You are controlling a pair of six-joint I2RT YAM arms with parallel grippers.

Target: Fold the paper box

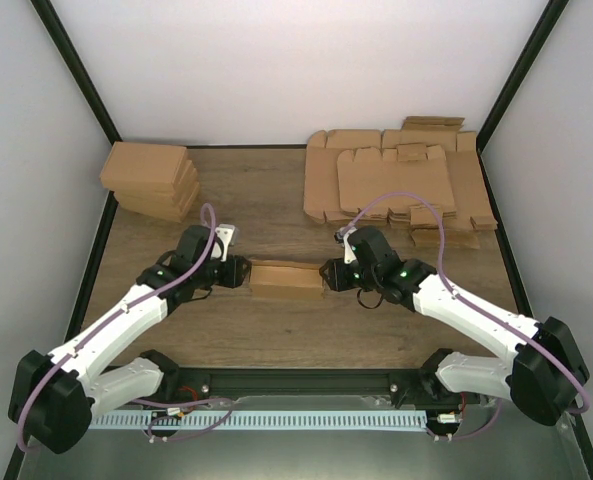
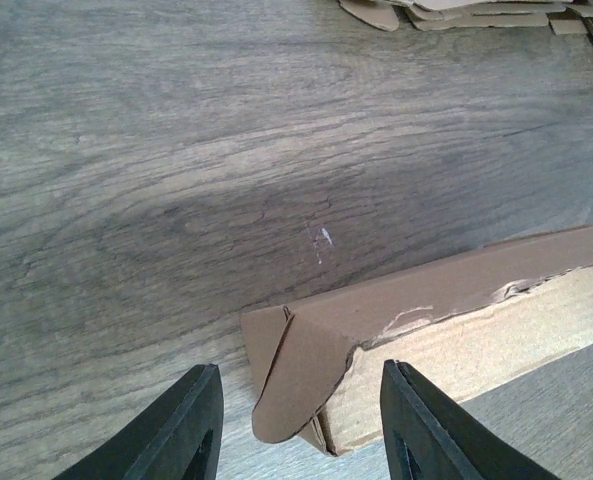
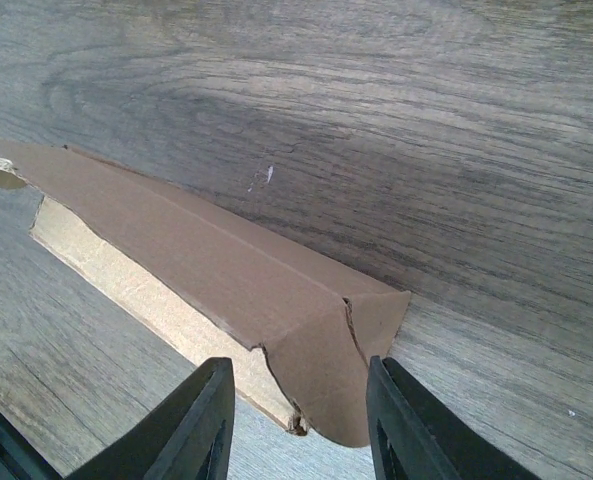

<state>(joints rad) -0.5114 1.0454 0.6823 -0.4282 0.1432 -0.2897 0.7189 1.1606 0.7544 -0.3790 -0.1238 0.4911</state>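
left gripper (image 2: 301, 370), right gripper (image 3: 298, 362) part-open astride paper box (image 1: 284, 280) ends

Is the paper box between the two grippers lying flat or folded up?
Partly folded: the paper box has a long wall raised along its crease and flaps bent inward at both ends.

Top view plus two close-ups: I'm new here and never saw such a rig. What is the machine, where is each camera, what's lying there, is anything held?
A robot's left arm and right arm are bolted to the table at its near edge. The wide picture looks down from above; each close-up comes from a wrist camera. Between the arms lies a half-folded paper box. Finished boxes are stacked far left, flat cardboard sheets far right. Each arm's jaws straddle one box end, open; nothing looks gripped.
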